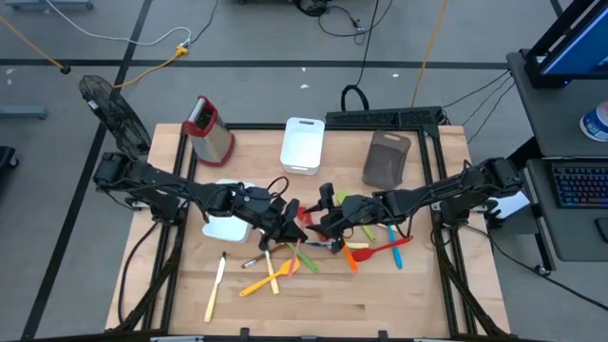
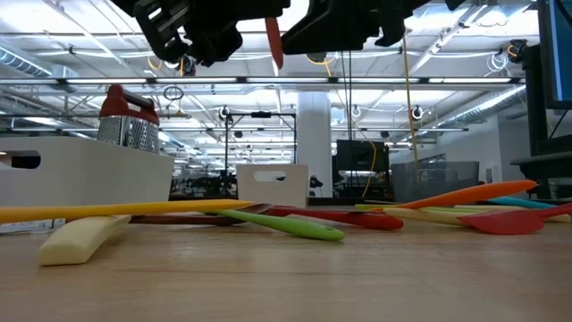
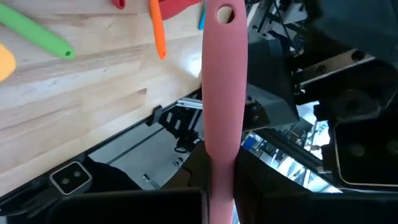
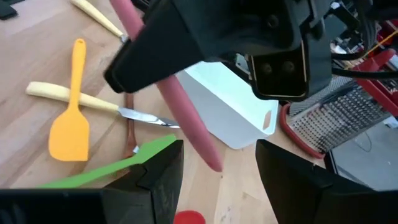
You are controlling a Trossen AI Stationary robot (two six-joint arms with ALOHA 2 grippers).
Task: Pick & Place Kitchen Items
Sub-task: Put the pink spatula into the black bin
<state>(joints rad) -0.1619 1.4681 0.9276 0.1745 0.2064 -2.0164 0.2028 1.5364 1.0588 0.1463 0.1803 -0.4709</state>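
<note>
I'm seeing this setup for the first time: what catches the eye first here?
The two grippers meet above mid-table: the left gripper is shut on a pink utensil, the open right gripper facing it. Below them lies a bright scatter of utensils; a red-topped grater stands at the back left.

Blocked ahead of the right tool (image 4: pixel 217 165) by the left tool (image 1: pixel 285 220); crowded below with utensils (image 1: pixel 313 256); bare tabletop (image 1: pixel 380 304) behind those.

Overhead strip lights (image 2: pixel 80 80) are lighting everything evenly, bright, w/ soft shadows. Table (image 3: pixel 93 81) is showing a small glare patch in left wrist view. Near utensils in low view are blurring; wrist pics are bending at edges.
</note>
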